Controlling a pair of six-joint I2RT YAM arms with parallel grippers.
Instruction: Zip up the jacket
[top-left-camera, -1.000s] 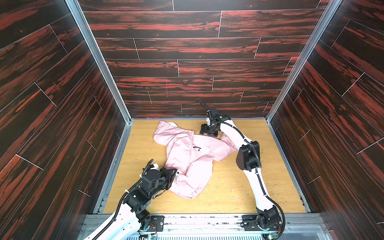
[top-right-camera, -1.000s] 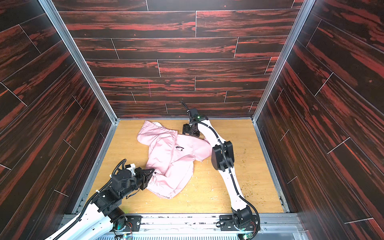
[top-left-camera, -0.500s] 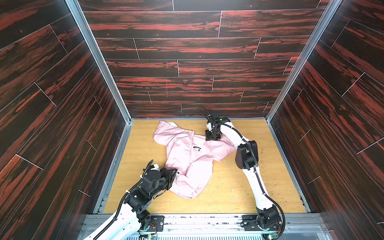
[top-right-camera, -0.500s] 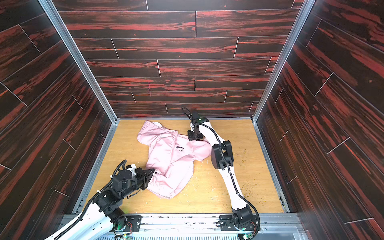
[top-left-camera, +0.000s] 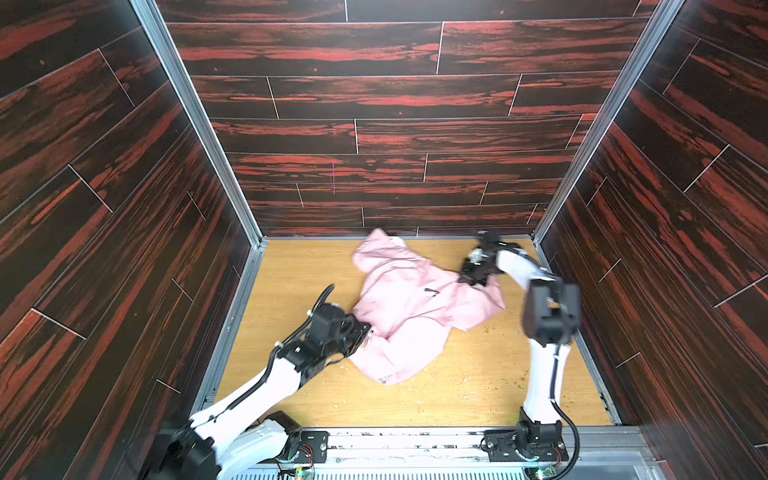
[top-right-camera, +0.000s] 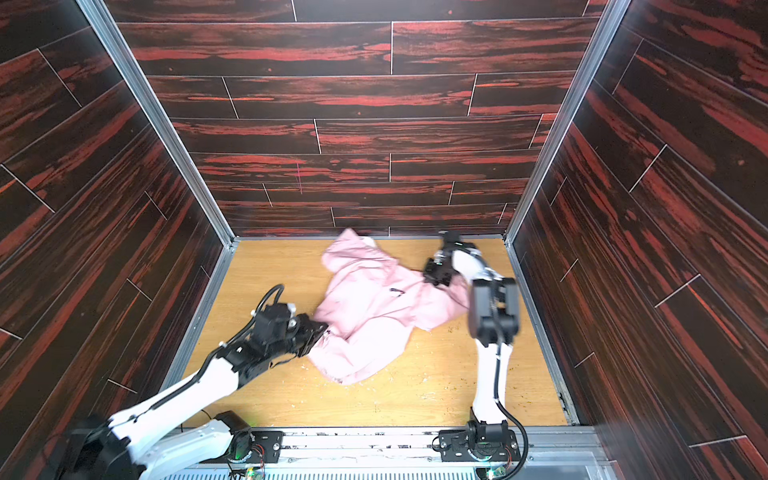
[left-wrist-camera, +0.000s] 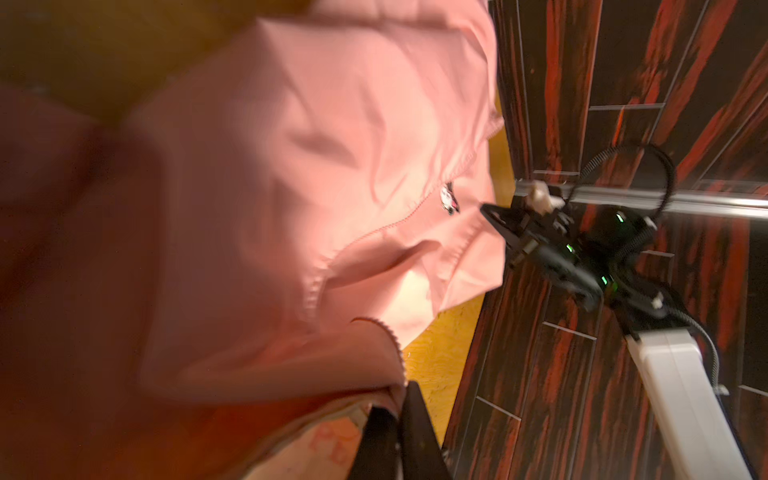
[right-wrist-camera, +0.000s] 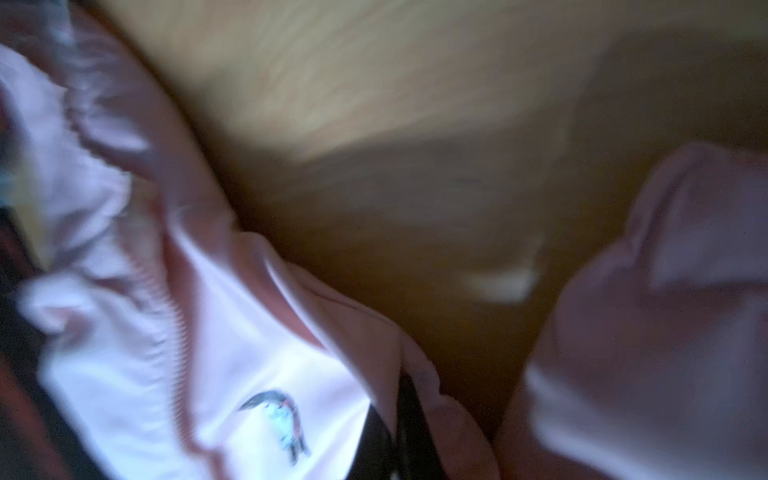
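- Left claw (top-left-camera: 365, 332) pinched tight on the jacket (top-left-camera: 407, 307) at its near hem corner; in the left wrist view the dark fingers (left-wrist-camera: 419, 440) are closed over the toothed edge, with the patterned lining (left-wrist-camera: 328, 440) just beside them
- Right claw (top-left-camera: 471, 277) closed on a fold near the collar, at the garment's far right side; the right wrist view is blurred, but pink cloth lies against the fingers there
- The jacket lies rumpled on the table (top-left-camera: 299, 270), drawn out between the two claws, with the hood (top-left-camera: 376, 249) towards the back wall and the emblem (top-left-camera: 431, 292) facing up
- Thin, soft and light by the look of it, the jacket is likely to bunch, slide and fold rather than keep its shape; any run along the zip (left-wrist-camera: 386, 226) probably needs the cloth kept taut between two grips
- The best holds appear to be the hem beside the teeth and the slider's tab; the slider itself cannot be made out
- No container is in view
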